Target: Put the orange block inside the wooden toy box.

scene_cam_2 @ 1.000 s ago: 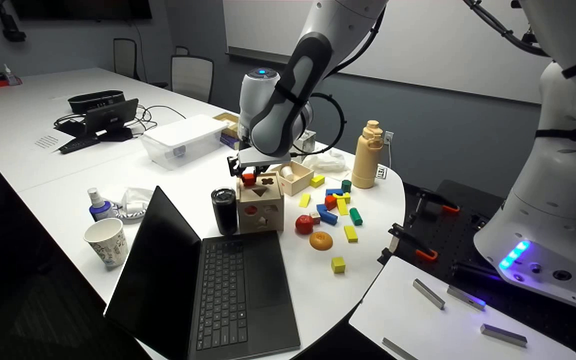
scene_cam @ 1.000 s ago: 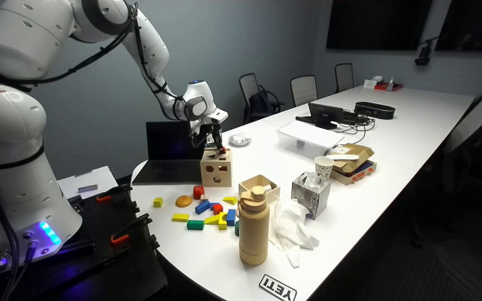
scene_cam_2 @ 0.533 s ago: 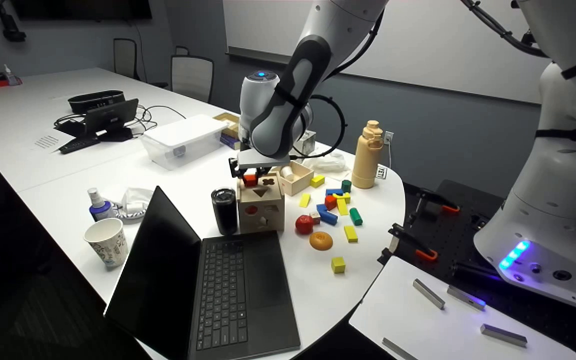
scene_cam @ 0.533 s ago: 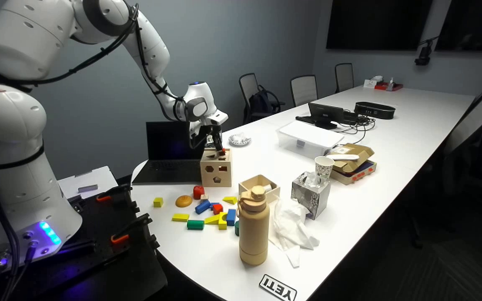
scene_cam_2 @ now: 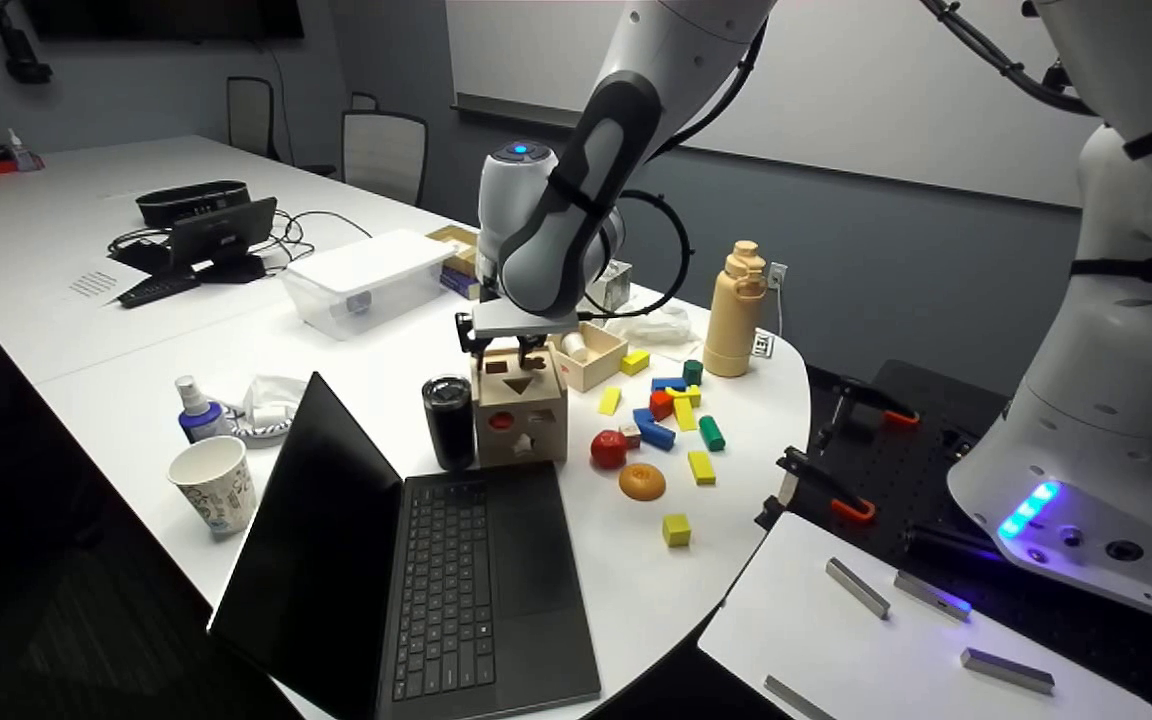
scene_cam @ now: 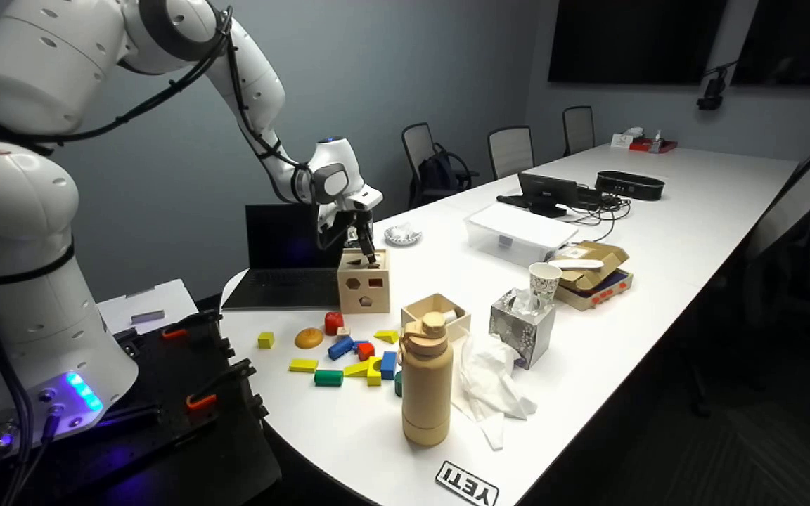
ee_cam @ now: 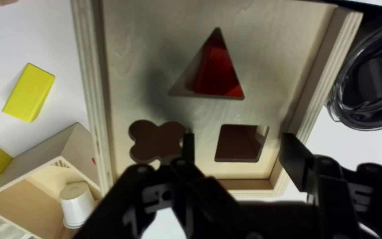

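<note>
1. Inside the small, pale, cube-shaped wooden toy box (scene_cam_2: 521, 430) with shape-sorter holes lies the flat-faced orange-red block (ee_cam: 216, 73); the placing looks done, with probably only a lift-away left.
2. From above, the wrist view shows this block through the triangular top cutout (scene_cam_2: 518, 384), which looks merely dark in an exterior view; there the round side cutout (scene_cam_2: 502, 421) shows red instead, a face the wrist view misses.
3. The black jaws stand apart with nothing between them, low over the top panel and astride the square cutout (ee_cam: 239, 143), likely because that hole suits the block.
4. Upright on the white surface (scene_cam: 349, 436), the box has its panel upward, presumably so pieces drop in.
5. Just beside it stands a black cylindrical tumbler (scene_cam_2: 449, 425).
6. Farther out, an open pale wooden tray (ee_cam: 28, 209) holds a white tapered cup (ee_cam: 76, 205); a tall tan bottle (scene_cam: 426, 393) shows in both exterior views, not the wrist view.
</note>
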`<state>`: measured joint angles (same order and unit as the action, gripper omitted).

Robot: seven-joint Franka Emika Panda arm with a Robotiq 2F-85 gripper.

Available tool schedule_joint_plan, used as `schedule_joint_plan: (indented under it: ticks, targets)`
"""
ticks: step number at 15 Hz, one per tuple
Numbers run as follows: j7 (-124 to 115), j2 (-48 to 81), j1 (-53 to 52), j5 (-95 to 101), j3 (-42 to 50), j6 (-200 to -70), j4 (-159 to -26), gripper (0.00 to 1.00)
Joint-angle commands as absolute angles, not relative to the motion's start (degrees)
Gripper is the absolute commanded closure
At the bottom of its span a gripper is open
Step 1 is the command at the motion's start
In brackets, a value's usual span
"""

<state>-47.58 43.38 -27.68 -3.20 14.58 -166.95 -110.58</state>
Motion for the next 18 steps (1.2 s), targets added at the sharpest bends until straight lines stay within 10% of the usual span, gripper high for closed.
schedule_joint_plan:
  ticks: [1,18]
  targets:
    - [-49.74,41.94,-30.17,-2.41,16.36,-165.63,-111.37,0.01]
    - [-57.22,27.12,-49.59,19.5,28.99,-160.02,-124.28,0.0]
